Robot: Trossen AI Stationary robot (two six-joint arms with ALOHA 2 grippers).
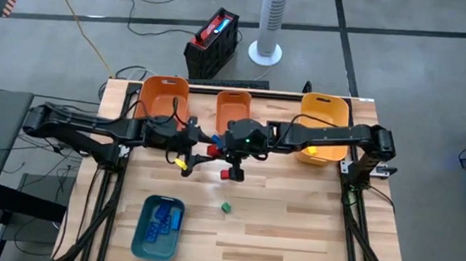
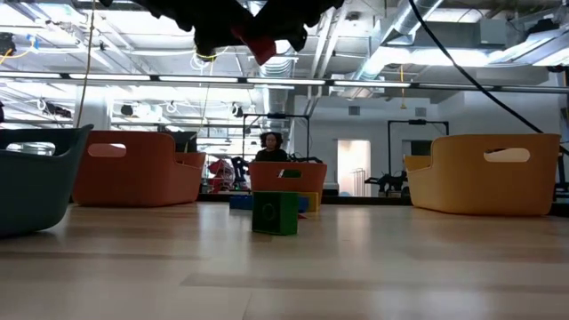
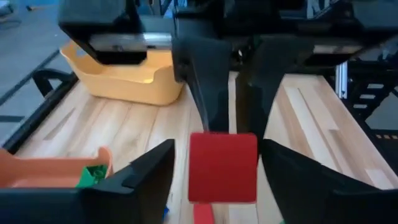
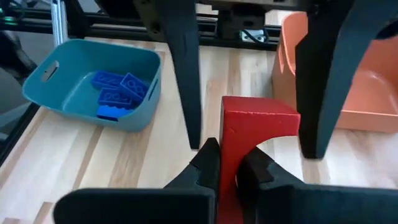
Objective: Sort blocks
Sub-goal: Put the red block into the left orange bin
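Red block (image 4: 258, 134) hung mid-air over the table middle, pinched at its lower edge by the right gripper (image 4: 229, 165), jaws pressed tight on it. Left gripper (image 3: 217, 165) faced it, jaws spread either side of the block, not touching. Block looked arched, smooth, glossy. Judged a handover between arms. Sorting partly done: blue blocks (image 4: 115, 93) lay in the teal bin (image 4: 134, 118). Left to sort: green, blue, yellow and another red block loose on the table (image 1: 291, 235) below the grippers, plus the held red one
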